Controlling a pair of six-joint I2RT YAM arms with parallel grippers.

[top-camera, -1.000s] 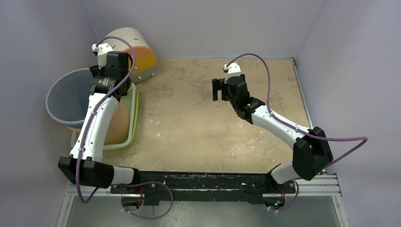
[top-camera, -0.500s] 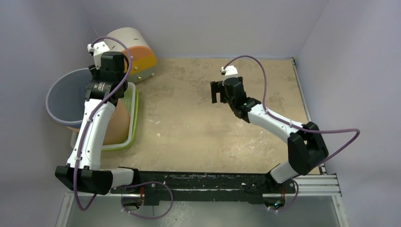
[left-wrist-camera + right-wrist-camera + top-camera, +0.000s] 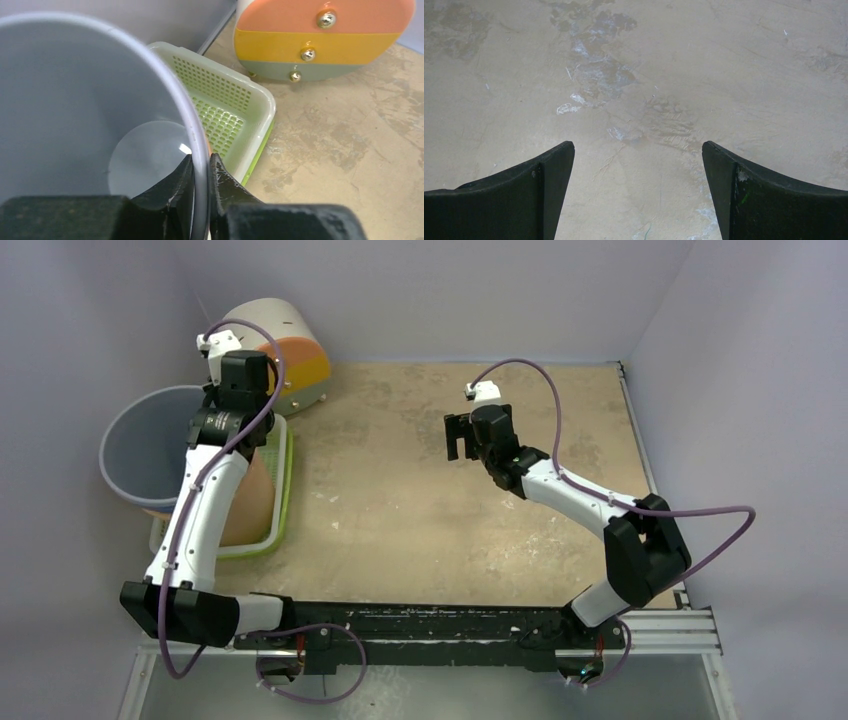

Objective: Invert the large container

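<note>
The large container is a grey plastic bucket (image 3: 140,445) standing upright with its mouth up at the table's left edge. The left wrist view looks down into the bucket (image 3: 75,125) to its pale bottom. My left gripper (image 3: 210,405) is shut on the bucket's right rim, and in its wrist view the left gripper (image 3: 201,159) has one finger inside the wall and one outside. My right gripper (image 3: 460,435) hangs open over bare tabletop at centre right. Nothing lies between the right gripper's (image 3: 638,150) fingers.
A light green perforated basket (image 3: 283,475) sits right beside the bucket, seen close in the left wrist view (image 3: 225,100), with an orange rounded object (image 3: 250,505) in it. A cream cylinder with orange, yellow and green bands (image 3: 290,355) lies at the back left (image 3: 325,35).
The left gripper's jaws have closed onto the bucket's rim. The right arm has lowered slightly and stays open.
</note>
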